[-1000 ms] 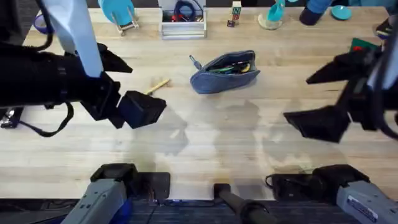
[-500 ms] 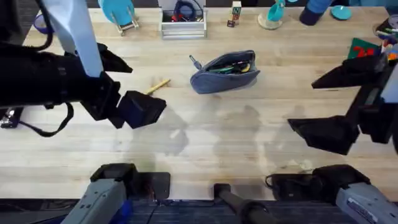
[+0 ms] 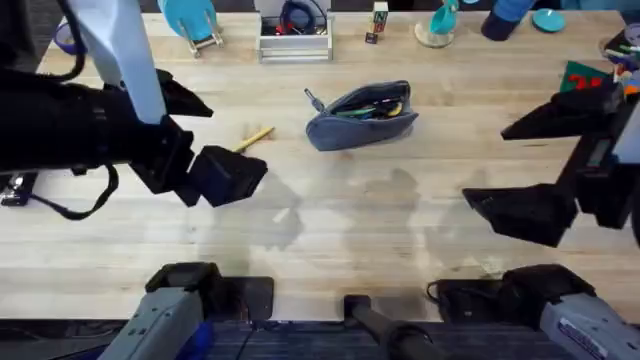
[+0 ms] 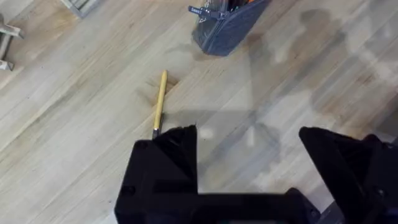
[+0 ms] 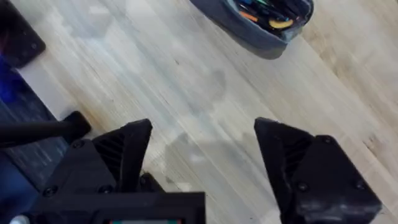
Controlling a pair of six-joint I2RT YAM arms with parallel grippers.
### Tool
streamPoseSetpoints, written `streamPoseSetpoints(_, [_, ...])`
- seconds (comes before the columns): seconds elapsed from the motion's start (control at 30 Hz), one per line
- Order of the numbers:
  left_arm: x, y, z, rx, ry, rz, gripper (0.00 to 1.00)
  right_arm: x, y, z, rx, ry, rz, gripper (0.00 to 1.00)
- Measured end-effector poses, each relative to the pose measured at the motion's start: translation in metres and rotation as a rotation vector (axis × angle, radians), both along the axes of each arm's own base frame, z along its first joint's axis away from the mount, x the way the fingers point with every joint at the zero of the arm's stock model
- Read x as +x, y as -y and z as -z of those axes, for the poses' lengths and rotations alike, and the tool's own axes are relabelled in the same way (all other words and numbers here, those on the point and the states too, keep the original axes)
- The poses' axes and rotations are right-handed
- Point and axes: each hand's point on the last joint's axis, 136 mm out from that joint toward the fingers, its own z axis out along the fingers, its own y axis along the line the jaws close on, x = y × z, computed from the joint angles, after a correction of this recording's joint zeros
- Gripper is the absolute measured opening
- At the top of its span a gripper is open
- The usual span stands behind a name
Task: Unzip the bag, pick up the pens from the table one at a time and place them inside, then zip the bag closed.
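With the bag (image 3: 361, 113) already unzipped at mid-table and one tan pen (image 4: 160, 107) lying just beside the left gripper (image 4: 249, 146), whose fingers gape wide and empty, that gripper should straddle the pen crosswise while the equally open, empty right gripper (image 5: 202, 146) keeps clear.

Light wooden plank tabletop with pale grain (image 3: 350, 230), soft grey shadows across its middle, white wire tray of cables (image 3: 293, 38) at the far edge, turquoise plastic objects (image 3: 190, 18) beside it, green card (image 3: 582, 74) far right, dark floor (image 5: 25, 102) past the near edge
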Motion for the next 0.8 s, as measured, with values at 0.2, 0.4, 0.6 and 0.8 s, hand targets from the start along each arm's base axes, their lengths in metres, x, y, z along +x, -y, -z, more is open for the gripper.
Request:
streamPoseSetpoints(0.2, [0.015, -0.008, -0.004, 0.033, 0.048, -0.035, 0.994, -0.001, 0.000, 0.000, -0.001, -0.003, 0.000, 0.998])
streamPoseSetpoints(0.4, [0.033, -0.017, 0.017, 0.064, -0.055, -0.082, 0.994, -0.002, 0.000, 0.001, -0.002, -0.011, 0.000, 0.997])
streamPoseSetpoints(0.6, [0.060, -0.021, 0.058, 0.089, -0.213, -0.053, 0.993, -0.002, 0.000, 0.001, -0.002, -0.011, 0.000, 0.998])
streamPoseSetpoints(0.8, [0.093, -0.023, 0.096, 0.106, -0.282, -0.013, 0.995, -0.002, 0.000, 0.001, -0.002, -0.011, 0.000, 0.997])
